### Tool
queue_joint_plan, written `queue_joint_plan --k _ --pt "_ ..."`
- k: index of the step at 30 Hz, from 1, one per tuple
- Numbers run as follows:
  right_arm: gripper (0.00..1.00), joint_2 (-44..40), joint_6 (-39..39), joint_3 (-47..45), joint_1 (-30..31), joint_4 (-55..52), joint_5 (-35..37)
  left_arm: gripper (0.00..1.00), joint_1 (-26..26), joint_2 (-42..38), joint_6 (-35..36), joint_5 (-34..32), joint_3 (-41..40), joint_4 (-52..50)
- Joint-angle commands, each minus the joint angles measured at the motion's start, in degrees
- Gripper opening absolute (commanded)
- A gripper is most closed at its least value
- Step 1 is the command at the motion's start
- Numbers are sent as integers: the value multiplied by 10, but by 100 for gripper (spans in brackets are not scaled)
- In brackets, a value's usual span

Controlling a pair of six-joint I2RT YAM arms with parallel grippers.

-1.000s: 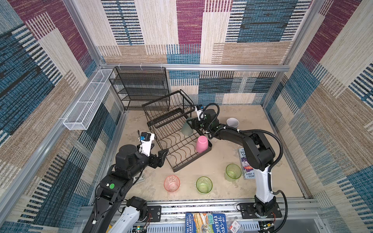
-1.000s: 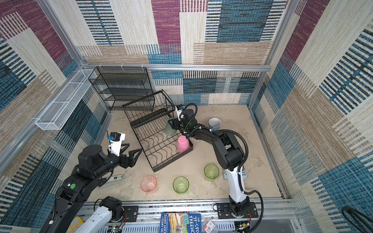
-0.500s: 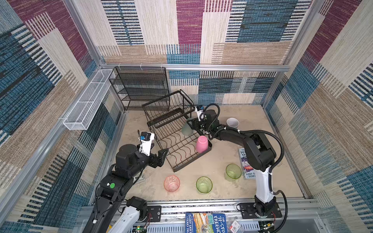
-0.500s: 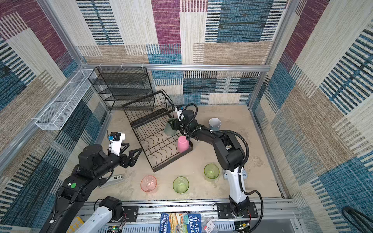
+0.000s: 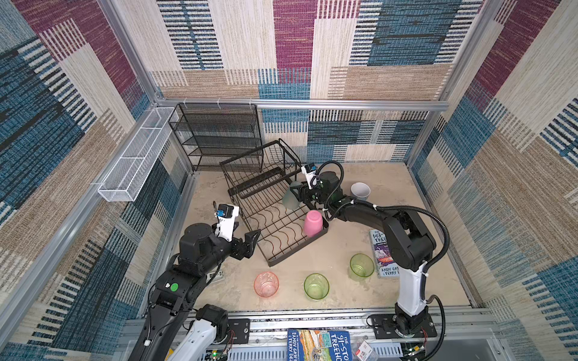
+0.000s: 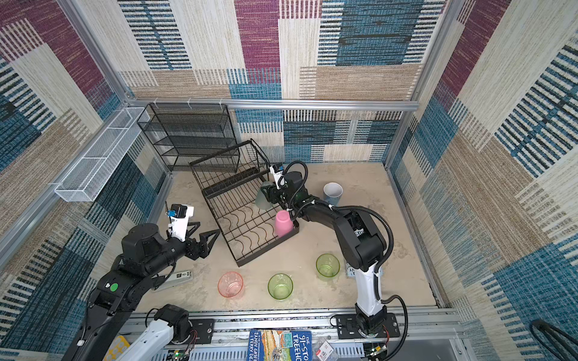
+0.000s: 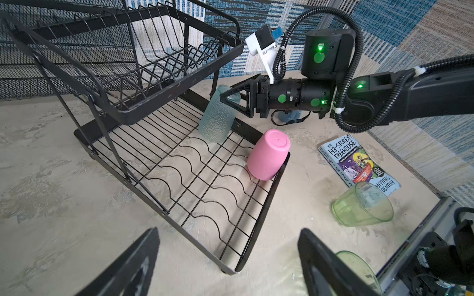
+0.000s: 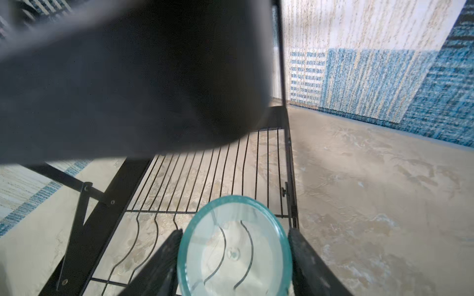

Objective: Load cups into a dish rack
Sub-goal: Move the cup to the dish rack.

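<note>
Top view, from my side of the cell: a translucent pink cup (image 5: 266,283), a green cup (image 5: 316,286) and a second green cup (image 5: 362,265) stand mouth up in a loose row on the table (image 5: 344,247), outside the dish rack (image 5: 297,249); a paperback book (image 5: 378,253) lies beside the second green cup. My left gripper (image 6: 207,228) hovers just off the rack's near left edge, jaws spread wide and empty. Further in, an opaque pink cup (image 5: 312,223) sits mouth down in the near right corner of the rack's lower tray. Beyond it, my right gripper (image 8: 234,238) is clamped on a frosted grey-teal cup (image 7: 216,120), tilted over the lower tray by the edge of the raised basket; whether its lower end rests on the wires I cannot tell. A blue mug (image 5: 360,190) stands upright on the table past the right arm. A black mesh shelf unit (image 5: 219,137) and a white mesh trough (image 5: 134,156) line the far walls
</note>
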Motion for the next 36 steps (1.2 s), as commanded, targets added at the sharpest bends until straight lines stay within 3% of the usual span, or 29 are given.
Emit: queue_joint_plan --k 1,15,36 --pt "44 -10 -40 -4 6 26 28 88 0 -1 1 4 -1 14" --pt "44 -25 -97 -28 22 8 84 88 1 -1 1 7 -1 15" --pt "47 -54 -117 -57 29 -28 107 88 4 1 0 13 -1 17"
